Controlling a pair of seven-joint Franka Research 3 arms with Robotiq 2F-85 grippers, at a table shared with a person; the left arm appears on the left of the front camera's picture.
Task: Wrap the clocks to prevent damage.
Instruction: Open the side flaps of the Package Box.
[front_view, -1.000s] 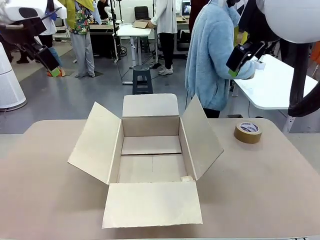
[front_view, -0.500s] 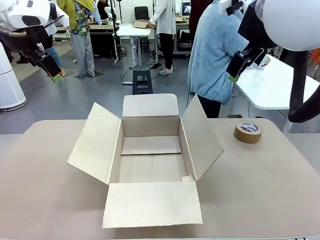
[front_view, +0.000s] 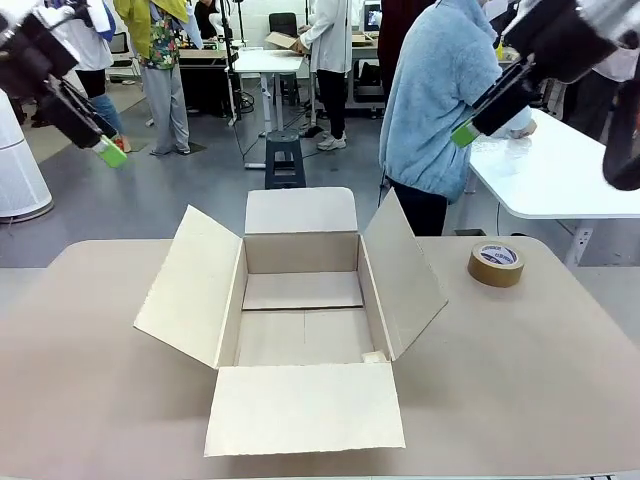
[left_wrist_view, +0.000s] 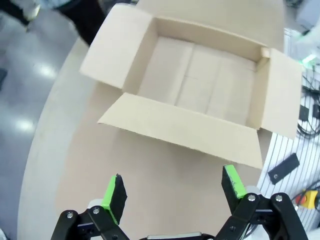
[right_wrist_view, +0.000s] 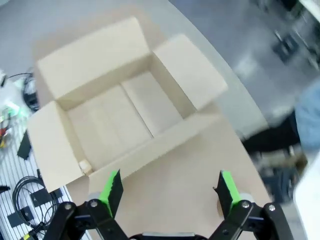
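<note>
On the table (front_view: 540, 350), the box (front_view: 300, 335) stands open. The left claw (left_wrist_view: 173, 184) and right claw (right_wrist_view: 168, 182) are wide, holding nothing. Wrapping seems not yet begun.

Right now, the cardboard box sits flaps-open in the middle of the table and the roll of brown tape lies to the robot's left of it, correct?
Not quite. The cardboard box does sit flaps-open in the middle of the table, but the roll of brown tape lies to the robot's right of it, not its left. The front view shows this.
</note>
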